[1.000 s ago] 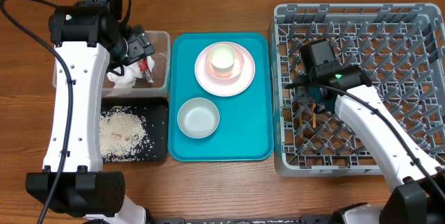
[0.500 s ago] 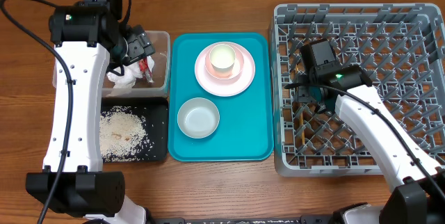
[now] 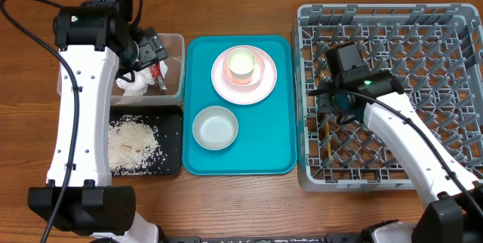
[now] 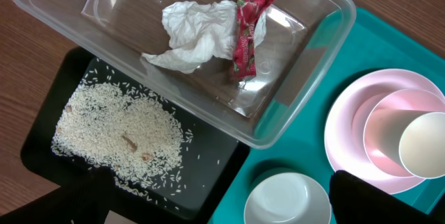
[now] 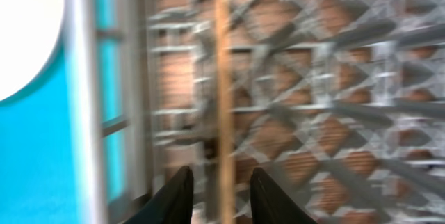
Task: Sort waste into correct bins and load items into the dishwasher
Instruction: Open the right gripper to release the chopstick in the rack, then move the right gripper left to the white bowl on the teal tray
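Right gripper point(image 5: 222, 175): hangs low inside the dishwasher point(image 3: 453, 18), part open, straddles one wooden chopstick point(image 5: 222, 78) with a sliver of gap on either side, pinches nothing; blurred view. Left gripper point(image 4: 219, 182): hovers spread wide and empty above the clear tub point(image 4: 42, 1), looks down on the napkin point(image 4: 191, 33) and red wrapper point(image 4: 245, 36) touching inside it. Just beside the tub, on the black tray point(image 4: 215, 165): rice point(image 4: 118, 130). On the teal tray point(image 3: 279, 152): cup point(image 3: 243, 63) atop pink plate point(image 3: 260, 86), bowl point(image 3: 215, 127) near.
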`<control>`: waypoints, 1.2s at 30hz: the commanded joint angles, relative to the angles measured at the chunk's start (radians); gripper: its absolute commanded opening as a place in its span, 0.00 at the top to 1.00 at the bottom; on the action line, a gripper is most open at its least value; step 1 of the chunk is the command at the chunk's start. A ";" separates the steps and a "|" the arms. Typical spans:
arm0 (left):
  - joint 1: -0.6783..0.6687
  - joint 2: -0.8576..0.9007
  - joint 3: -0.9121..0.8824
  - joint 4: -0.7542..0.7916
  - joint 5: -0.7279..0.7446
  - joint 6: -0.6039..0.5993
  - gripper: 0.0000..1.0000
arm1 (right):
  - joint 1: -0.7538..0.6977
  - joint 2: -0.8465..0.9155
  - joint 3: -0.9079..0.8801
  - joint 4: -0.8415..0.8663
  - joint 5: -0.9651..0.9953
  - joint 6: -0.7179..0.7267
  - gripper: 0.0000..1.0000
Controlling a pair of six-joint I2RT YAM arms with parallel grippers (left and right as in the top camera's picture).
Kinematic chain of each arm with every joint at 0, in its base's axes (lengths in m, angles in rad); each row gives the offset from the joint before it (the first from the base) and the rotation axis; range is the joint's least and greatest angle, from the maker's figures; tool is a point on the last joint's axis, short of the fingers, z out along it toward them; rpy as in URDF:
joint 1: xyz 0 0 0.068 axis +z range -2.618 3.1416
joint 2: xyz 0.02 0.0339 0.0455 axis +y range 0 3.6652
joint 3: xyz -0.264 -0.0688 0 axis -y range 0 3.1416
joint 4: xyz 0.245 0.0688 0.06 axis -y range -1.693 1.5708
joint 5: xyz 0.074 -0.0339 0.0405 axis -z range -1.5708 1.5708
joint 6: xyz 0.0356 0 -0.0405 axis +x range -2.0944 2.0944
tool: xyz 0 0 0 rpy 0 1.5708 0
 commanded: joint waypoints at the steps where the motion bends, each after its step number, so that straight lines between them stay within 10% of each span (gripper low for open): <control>1: 0.000 -0.002 0.007 0.002 -0.009 0.002 0.00 | 0.012 0.003 -0.002 0.016 -0.288 -0.002 0.70; 6: 0.000 -0.002 0.007 0.002 -0.009 0.002 0.00 | 0.035 0.003 -0.002 0.124 -0.757 0.028 0.69; 11: 0.000 -0.002 0.007 0.002 -0.009 0.002 0.00 | 0.142 0.003 -0.002 0.221 -0.830 0.077 0.69; 36: 0.000 -0.002 0.007 0.002 -0.010 0.002 0.00 | 0.758 0.125 -0.003 0.518 -0.044 0.076 0.60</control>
